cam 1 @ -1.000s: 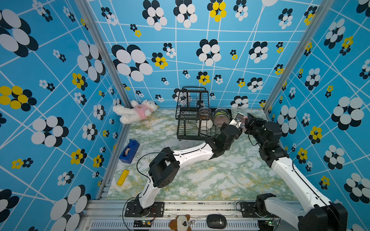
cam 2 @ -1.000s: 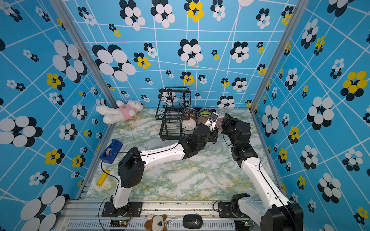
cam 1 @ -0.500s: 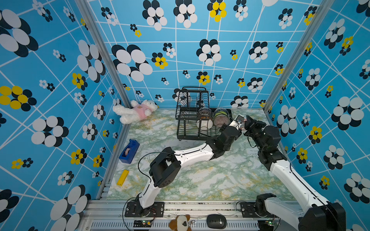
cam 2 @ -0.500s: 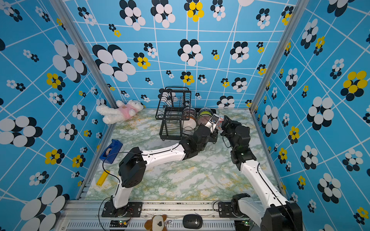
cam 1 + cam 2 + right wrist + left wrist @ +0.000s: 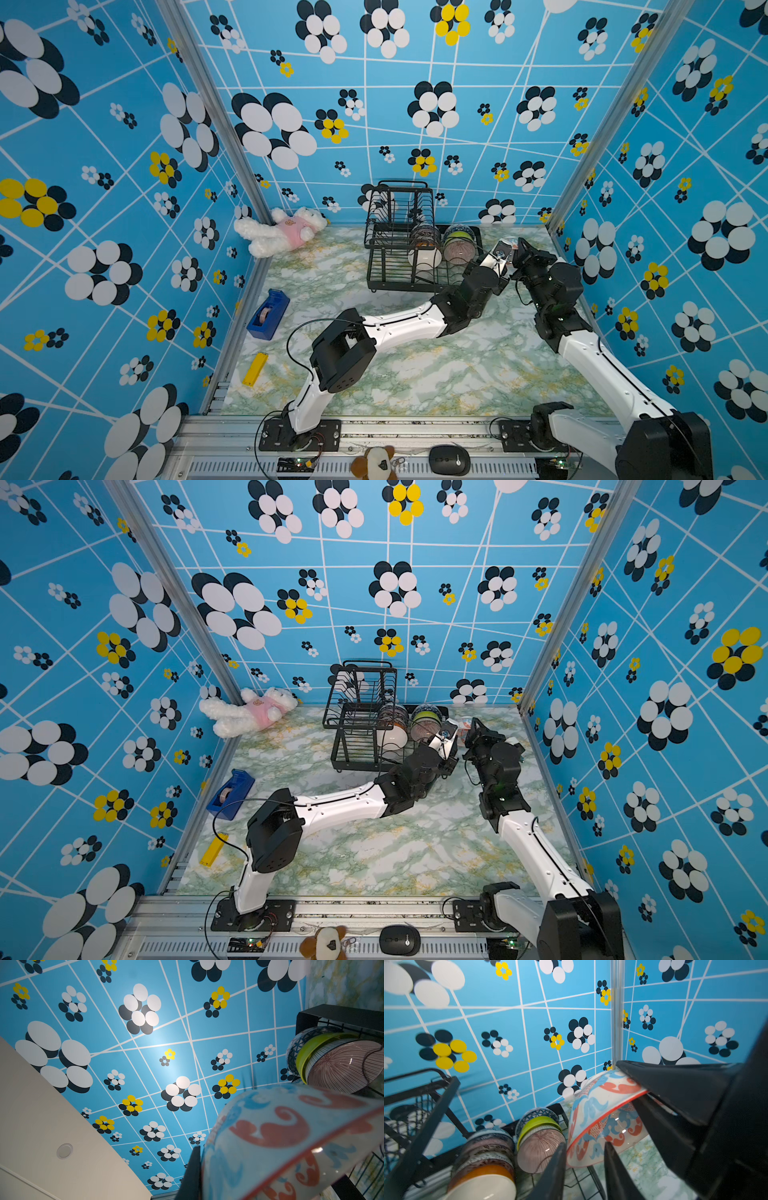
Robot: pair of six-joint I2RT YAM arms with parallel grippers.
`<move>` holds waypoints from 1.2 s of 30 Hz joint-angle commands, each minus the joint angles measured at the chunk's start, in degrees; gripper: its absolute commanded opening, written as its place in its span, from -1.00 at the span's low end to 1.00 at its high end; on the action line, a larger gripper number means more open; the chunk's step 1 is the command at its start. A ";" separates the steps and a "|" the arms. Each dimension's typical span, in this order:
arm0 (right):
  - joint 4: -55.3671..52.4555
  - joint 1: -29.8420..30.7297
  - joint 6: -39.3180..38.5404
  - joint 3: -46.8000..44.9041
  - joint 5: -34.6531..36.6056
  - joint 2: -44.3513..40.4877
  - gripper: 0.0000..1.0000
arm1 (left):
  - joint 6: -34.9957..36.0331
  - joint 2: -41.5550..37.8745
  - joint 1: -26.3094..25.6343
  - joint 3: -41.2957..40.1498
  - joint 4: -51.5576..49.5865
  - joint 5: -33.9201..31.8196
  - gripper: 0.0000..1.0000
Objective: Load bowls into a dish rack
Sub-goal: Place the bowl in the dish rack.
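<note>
Your right arm reaches toward the back wall, right gripper [image 5: 518, 246] clamped on the red-and-blue floral round bowl [image 5: 593, 1109] just beside the black wire dish rack [image 5: 399, 285]. Your outstretched left gripper [image 5: 585, 1145] straddles its rim, jaws apart.

Dish rack [image 5: 376, 274]: black wire metal, matt coating.
Red-blue floral bowl [image 5: 602, 1118]: glazed ceramic, glossy.
Purplish ribbed bowl [image 5: 539, 1147]: glossy glaze, fine ridges.
Tabletop [image 5: 415, 374]: smooth marble-look sheet.
Plush rabbit [image 5: 282, 230], far left: fluffy cloth.
Tape dispenser [image 5: 269, 313]: blue plastic.

The tabletop [image 5: 415, 374] is carrying the dish rack [image 5: 386, 266]. A plush rabbit [image 5: 282, 230], tape dispenser [image 5: 268, 313] and yellow bar [image 5: 254, 369] are lying left of it.
</note>
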 commanded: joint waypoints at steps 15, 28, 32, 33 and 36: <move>11.82 -0.73 -4.06 1.05 -0.69 0.97 -1.00 | -4.80 -4.52 1.51 -0.21 -1.69 1.29 0.51; 13.39 -0.99 -6.49 1.34 -1.24 2.18 -1.00 | -13.29 -7.13 3.63 -0.26 -8.22 4.04 0.98; 14.49 -0.98 -6.50 1.16 -1.49 2.84 -1.00 | -17.85 -8.08 5.14 -0.07 -11.98 5.94 0.98; 14.78 -0.98 -6.49 1.10 -1.64 3.02 -1.00 | -18.58 -8.34 5.40 0.02 -12.76 6.18 0.98; 16.24 -2.99 -6.53 1.05 -2.50 3.85 -1.00 | -20.03 -9.08 6.09 1.20 -16.50 6.80 0.98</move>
